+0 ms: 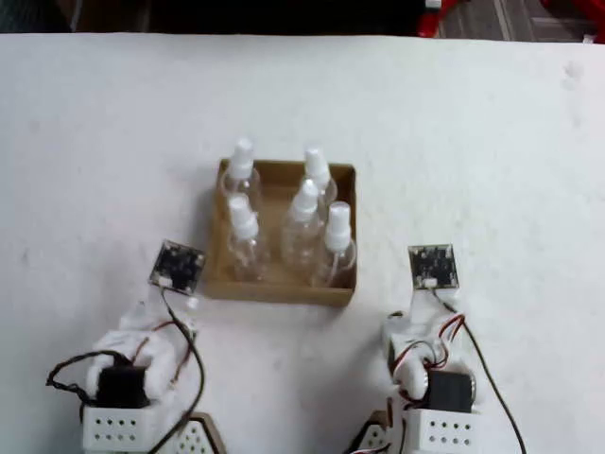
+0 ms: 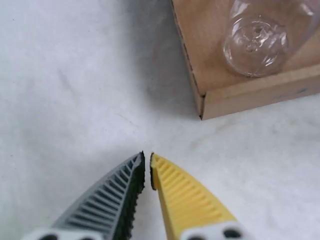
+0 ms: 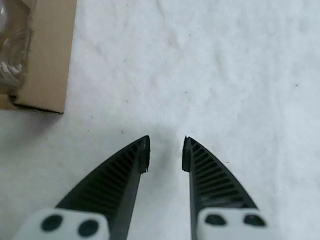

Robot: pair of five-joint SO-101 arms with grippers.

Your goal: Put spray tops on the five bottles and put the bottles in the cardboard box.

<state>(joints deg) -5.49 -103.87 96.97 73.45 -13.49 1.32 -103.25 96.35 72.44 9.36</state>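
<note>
High view: five topped bottles (image 1: pixel 248 251) in cardboard box (image 1: pixel 284 291), centre
Left gripper (image 2: pixel 147 167): together
Right gripper (image 3: pixel 165 152): apart

Five upright bottles (image 1: pixel 244 241) stand in the cardboard box (image 1: pixel 276 288), leaving a bottle-wide gap between the back two.
</note>
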